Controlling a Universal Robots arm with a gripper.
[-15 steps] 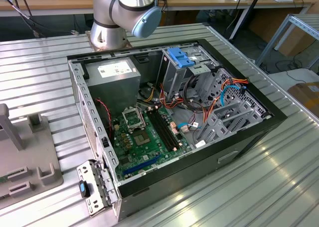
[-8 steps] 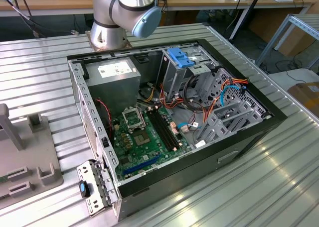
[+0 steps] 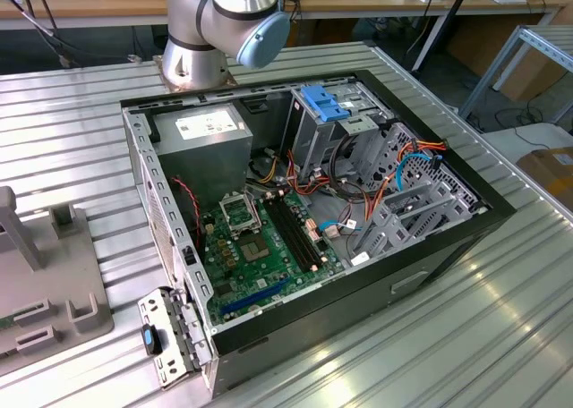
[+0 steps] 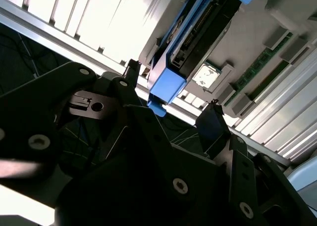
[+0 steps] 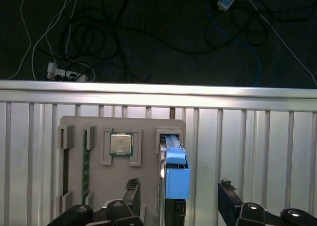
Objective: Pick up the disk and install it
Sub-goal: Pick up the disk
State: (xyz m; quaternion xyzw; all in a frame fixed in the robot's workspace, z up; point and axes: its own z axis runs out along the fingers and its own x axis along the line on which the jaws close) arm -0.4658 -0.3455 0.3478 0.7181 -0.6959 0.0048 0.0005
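The claw [image 5: 178,187] hangs spread over the disk [image 5: 177,169], which stands on edge in a slot at the grey fixture's [image 5: 148,128] rim, a gap between it and each fingertip; ribbed tabletop [image 5: 257,151] stretches beside the fixture

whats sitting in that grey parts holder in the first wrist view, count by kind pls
disk, with a blue bracket: 1
processor chip: 1
memory stick, green: 2
total: 4
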